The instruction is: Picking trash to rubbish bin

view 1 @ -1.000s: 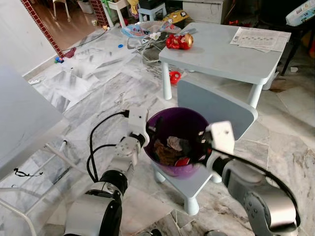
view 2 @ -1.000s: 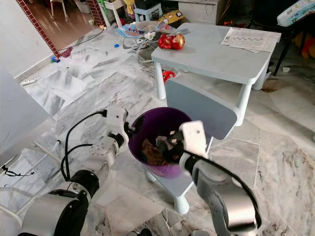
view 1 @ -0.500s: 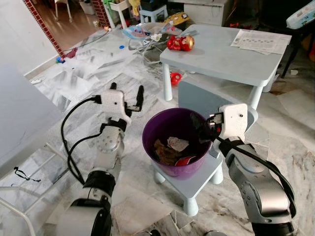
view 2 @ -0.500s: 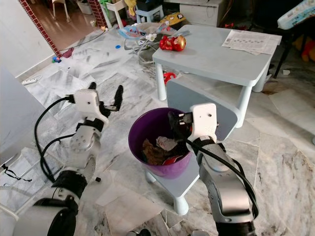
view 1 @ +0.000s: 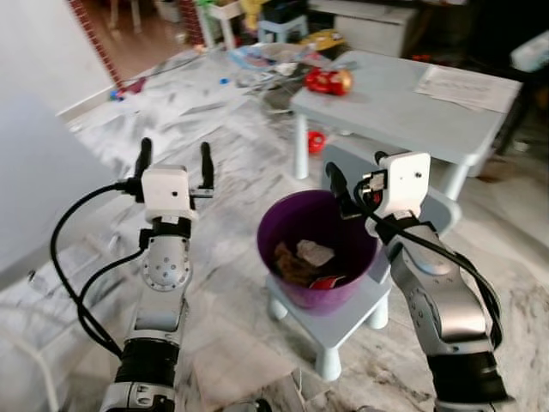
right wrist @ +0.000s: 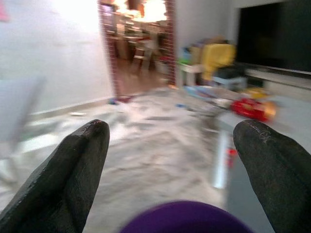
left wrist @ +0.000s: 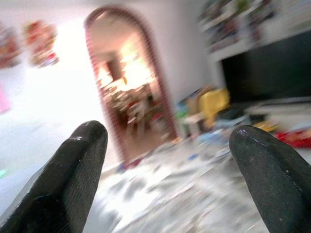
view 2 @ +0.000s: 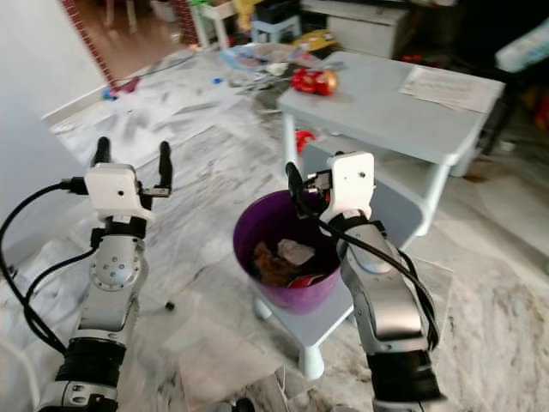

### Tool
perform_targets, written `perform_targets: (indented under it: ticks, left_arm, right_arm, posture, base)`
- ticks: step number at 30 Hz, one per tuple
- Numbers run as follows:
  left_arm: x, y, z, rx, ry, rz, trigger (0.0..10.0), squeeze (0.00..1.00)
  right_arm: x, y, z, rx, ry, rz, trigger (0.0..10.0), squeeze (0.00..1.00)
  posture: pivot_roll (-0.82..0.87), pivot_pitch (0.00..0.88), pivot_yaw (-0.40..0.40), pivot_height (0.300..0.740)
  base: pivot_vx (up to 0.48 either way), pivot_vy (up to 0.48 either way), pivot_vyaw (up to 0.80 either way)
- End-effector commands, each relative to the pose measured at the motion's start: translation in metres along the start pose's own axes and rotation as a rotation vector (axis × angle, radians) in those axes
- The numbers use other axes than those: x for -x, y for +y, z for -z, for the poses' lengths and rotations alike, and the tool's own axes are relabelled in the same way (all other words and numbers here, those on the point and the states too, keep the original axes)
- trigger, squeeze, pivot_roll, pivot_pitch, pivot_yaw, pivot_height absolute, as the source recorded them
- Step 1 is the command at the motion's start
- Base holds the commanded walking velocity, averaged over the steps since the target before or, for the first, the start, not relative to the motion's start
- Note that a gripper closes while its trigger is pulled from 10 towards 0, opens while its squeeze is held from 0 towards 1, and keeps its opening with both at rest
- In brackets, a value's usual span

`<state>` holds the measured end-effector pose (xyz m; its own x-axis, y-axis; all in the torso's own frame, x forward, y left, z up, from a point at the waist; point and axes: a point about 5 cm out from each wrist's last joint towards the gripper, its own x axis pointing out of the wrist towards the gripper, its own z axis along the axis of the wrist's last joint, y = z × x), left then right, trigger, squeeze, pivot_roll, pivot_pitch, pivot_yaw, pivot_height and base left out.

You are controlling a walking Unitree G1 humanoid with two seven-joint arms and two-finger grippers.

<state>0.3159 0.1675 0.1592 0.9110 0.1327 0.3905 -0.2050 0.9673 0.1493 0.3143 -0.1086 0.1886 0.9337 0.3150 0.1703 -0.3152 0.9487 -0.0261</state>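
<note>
The purple bin [view 1: 319, 251] looks like smooth, shiny plastic. The small chair [view 1: 343, 316] under it and the table [view 1: 403, 107] far behind look like matt pale blue plastic. The floor [view 1: 232, 154] is glossy marble-look tile. Both arms are shiny silver metal, with matt black fingers [left wrist: 73, 170].

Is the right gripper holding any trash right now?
No, the right gripper has its fingers spread with nothing between them, above the purple bin.
</note>
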Motion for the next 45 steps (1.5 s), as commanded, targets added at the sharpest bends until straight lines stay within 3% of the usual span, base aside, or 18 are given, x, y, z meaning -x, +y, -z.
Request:
perform_targets:
  ticks: [1,14,22,45]
  left_arm:
    - [-0.0001,0.0014,-0.0025,0.005,0.011,-0.008,10.0,0.00]
    - [-0.0030,-0.0018,-0.0060,0.042,0.076,-0.020,10.0,0.00]
    - [-0.0072,-0.0021,-0.0055,0.046,0.104,-0.024,10.0,0.00]
    - [-0.0054,-0.0069,-0.0009,0.045,0.155,-0.013,10.0,0.00]
  right_arm:
    - [-0.0036,0.0039,-0.0007,0.000,-0.008,-0.022,10.0,0.00]
    - [-0.0070,-0.0003,0.0021,-0.029,-0.006,-0.005,10.0,0.00]
    - [-0.0082,-0.0018,0.0015,-0.048,-0.009,-0.001,10.0,0.00]
    - [-0.0087,-0.0004,0.0022,-0.047,-0.002,-0.006,10.0,0.00]
  posture:
    - [-0.05,0.046,0.091,0.740]
    - [-0.05,0.050,0.092,0.740]
    - [-0.06,0.051,0.093,0.740]
    - [-0.06,0.060,0.095,0.740]
  base:
    - [0.000,0.000,0.80]
    - [0.000,0.000,0.76]
    - [0.000,0.000,0.00]
    - [0.000,0.345,0.00]
